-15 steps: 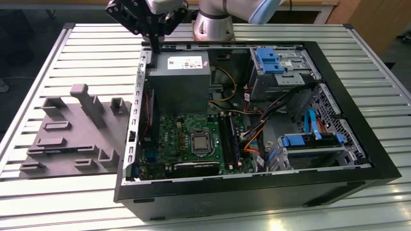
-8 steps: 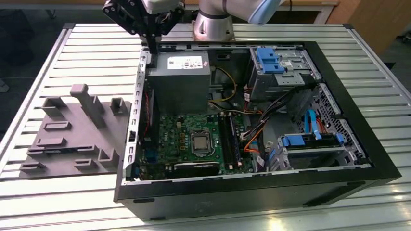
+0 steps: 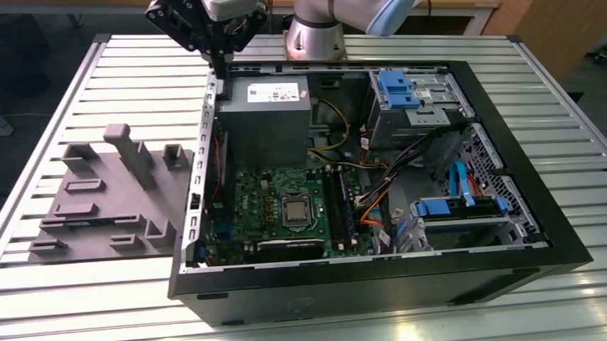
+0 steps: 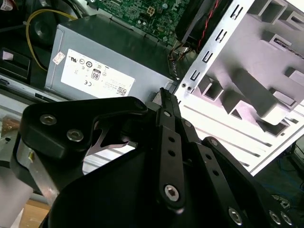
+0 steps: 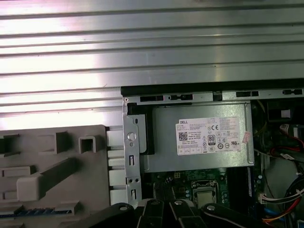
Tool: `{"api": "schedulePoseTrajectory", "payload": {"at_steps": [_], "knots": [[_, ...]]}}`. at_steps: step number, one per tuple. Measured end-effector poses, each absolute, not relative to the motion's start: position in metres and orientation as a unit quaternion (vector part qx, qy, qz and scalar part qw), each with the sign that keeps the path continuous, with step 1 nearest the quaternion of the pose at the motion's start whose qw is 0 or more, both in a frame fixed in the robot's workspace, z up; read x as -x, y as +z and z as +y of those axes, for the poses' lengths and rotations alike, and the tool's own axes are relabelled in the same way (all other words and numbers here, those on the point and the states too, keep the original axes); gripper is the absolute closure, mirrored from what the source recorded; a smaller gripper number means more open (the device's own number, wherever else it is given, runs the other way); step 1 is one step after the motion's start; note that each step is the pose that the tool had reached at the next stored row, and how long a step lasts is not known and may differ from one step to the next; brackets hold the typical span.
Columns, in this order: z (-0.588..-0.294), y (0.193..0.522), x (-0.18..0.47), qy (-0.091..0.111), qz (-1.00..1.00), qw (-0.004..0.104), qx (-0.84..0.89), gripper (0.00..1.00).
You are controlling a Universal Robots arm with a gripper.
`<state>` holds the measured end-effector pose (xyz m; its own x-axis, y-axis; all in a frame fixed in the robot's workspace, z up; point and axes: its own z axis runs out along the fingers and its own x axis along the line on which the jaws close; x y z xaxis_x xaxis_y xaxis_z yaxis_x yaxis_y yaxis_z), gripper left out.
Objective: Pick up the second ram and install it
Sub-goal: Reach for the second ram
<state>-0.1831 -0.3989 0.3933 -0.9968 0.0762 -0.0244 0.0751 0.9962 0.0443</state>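
My gripper hangs above the back left corner of the open computer case, over the case wall beside the grey power supply. Its fingers are shut with nothing between them, and in the second wrist view the gripper tapers to one thin point. A dark narrow strip with blue marks, which looks like the second ram, lies edge-up in a slot of the grey fixture block. The green motherboard with its long black slots lies low inside the case, well away from the gripper.
The grey fixture block with raised posts sits on the slatted metal table at the exterior view's left of the case. Blue drive bays, orange and yellow cables and a processor socket crowd the case interior.
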Motion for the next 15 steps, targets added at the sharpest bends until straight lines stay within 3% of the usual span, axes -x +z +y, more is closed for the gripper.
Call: {"api": "schedulePoseTrajectory", "payload": {"at_steps": [15], "knots": [[-0.399, 0.393, 0.195, 0.022, 0.999, 0.013, -0.038, 0.89]]}}
